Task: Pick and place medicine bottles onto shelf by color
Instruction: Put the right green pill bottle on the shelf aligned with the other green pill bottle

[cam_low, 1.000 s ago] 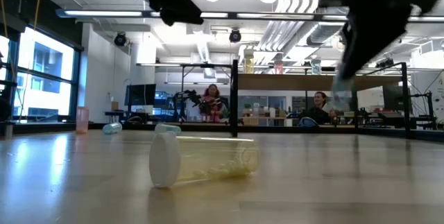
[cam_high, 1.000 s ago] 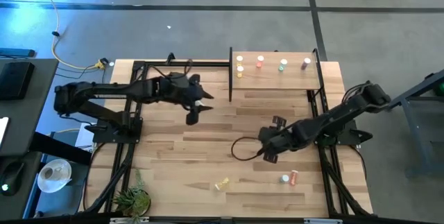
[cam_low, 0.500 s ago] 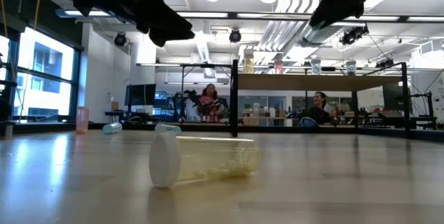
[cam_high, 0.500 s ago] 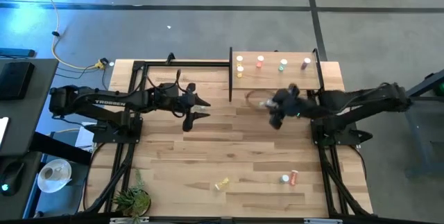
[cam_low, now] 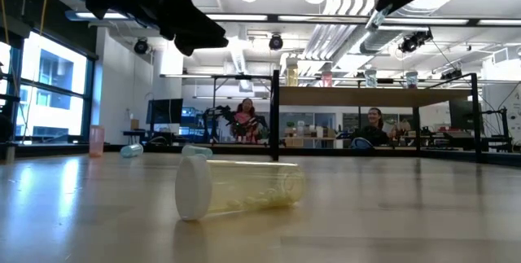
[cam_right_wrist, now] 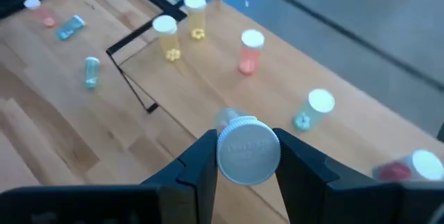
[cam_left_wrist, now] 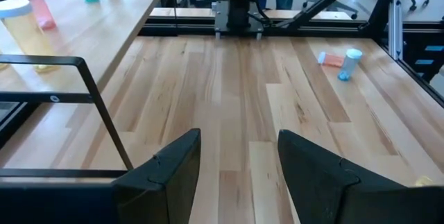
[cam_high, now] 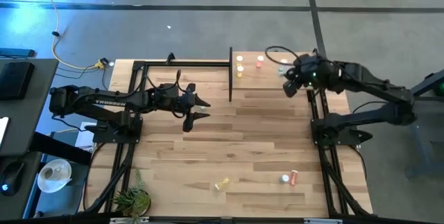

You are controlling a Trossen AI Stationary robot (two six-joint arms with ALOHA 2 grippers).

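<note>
R pincer [cam_right_wrist: 244, 156] – clamped on white-capped bottle [cam_right_wrist: 248, 148], moved from mid-worktop to above shelf [cam_high: 277, 78] w/ sorted bottles, placement next; L pincer [cam_left_wrist: 236, 168] parted, empty.

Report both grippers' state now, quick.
Left gripper: open, empty, above the table.
Right gripper: shut on a white-capped bottle, over the shelf.

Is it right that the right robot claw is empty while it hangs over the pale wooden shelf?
Not quite. The right gripper does hang over the pale plywood shelf, but it is not empty: its two dark fingers are shut on a small white-capped bottle. The right wrist view shows the cap clamped between them.
</note>
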